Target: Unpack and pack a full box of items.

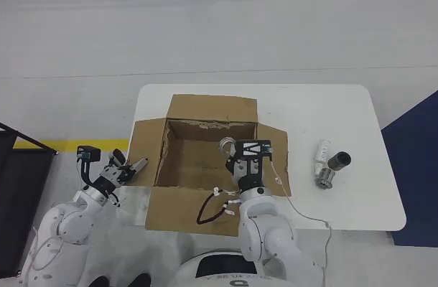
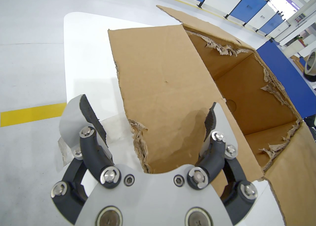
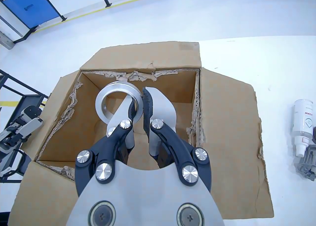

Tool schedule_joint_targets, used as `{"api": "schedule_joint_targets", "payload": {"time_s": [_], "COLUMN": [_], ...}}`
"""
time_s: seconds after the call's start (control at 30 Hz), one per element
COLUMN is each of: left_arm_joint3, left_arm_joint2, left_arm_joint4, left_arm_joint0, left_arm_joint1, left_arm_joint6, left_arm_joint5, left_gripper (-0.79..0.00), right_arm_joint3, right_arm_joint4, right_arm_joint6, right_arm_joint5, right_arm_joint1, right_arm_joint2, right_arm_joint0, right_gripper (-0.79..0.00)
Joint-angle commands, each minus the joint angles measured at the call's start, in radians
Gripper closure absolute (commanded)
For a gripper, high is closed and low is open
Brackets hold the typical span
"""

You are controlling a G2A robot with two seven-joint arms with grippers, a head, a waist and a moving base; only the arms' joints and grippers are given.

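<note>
cardboard box [image 1: 212, 109] stands open at the left end of the white table [image 1: 334, 107], flaps spread. over its inside the right gripper [image 3: 141, 103] pinches the rim of a metal ring [image 3: 100, 103], one finger through the hole. the left gripper [image 2: 147, 103] is spread wide at the left flap. a white spray bottle [image 1: 320, 154], a dark cylinder [image 1: 339, 161] and a grey metal part [image 1: 325, 179] lie near the right edge.

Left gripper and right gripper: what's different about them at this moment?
The left gripper is open and empty; the right gripper is shut on a metal ring. The left gripper sits by a side flap of the cardboard box; the right gripper is over the box's opening. Both share the same silver-and-black build.
</note>
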Motion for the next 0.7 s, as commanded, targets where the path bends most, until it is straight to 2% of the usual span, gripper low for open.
{"api": "schedule_joint_targets", "payload": {"time_s": [0.0,0.1,0.23,0.37,0.43,0.57,0.67], "left_arm_joint3": [0.0,0.0,0.0,0.0,0.0,0.0,0.0], "left_arm_joint2": [0.0,0.0,0.0,0.0,0.0,0.0,0.0], "left_arm_joint4": [0.0,0.0,0.0,0.0,0.0,0.0,0.0], "left_arm_joint0": [0.0,0.0,0.0,0.0,0.0,0.0,0.0], "left_arm_joint1": [0.0,0.0,0.0,0.0,0.0,0.0,0.0], "left_arm_joint6": [0.0,0.0,0.0,0.0,0.0,0.0,0.0], "left_arm_joint5": [0.0,0.0,0.0,0.0,0.0,0.0,0.0], "left_gripper": [-0.785,-0.785,-0.785,-0.785,-0.785,-0.785,-0.785], "right_arm_joint3": [-0.001,-0.072,-0.208,-0.208,-0.208,-0.174,-0.117], "right_arm_joint4": [0.003,0.101,0.199,0.465,0.62,0.834,0.943], "right_arm_joint6": [-0.003,-0.057,-0.165,-0.401,-0.467,-0.453,-0.446], "right_arm_joint5": [-0.002,0.008,0.068,0.103,0.118,0.189,0.233], "right_arm_joint1": [0.0,0.005,0.022,0.02,0.015,0.006,-0.002], "right_arm_joint2": [0.002,0.064,0.253,0.475,0.592,0.803,0.88], "right_arm_joint0": [0.0,-0.06,-0.257,-0.404,-0.47,-0.543,-0.545], "right_gripper": [0.0,0.0,0.0,0.0,0.0,0.0,0.0]}}
